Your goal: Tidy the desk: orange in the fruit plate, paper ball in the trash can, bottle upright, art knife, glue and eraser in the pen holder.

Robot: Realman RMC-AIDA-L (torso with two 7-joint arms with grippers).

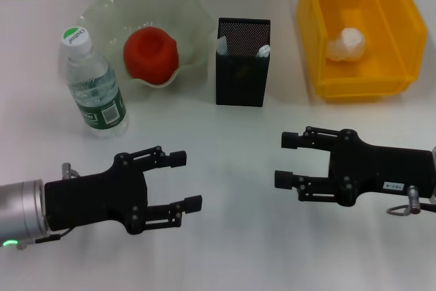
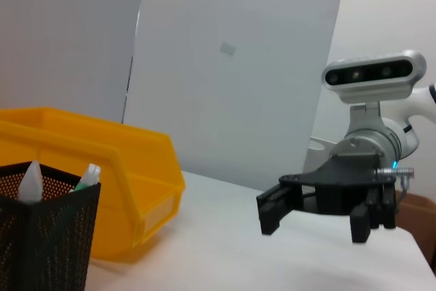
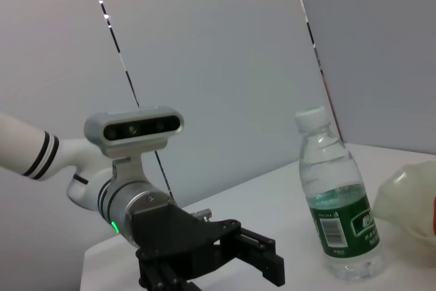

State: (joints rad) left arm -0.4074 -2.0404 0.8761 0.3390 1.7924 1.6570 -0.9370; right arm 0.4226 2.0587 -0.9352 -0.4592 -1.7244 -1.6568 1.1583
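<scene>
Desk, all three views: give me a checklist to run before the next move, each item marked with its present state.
1. Orange in the fruit plate: ok.
2. Paper ball in the trash can: ok.
3. Bottle upright on the desk: ok, cap up in the head and right wrist views.
4. Art knife, glue and eraser in the pen holder: cannot tell; only two tips show above the mesh, and none lies loose on the desk in view.
5. Left pincer empty: ok, open, low over the near desk.
6. Right pincer empty: ok, open, facing the left one.
</scene>
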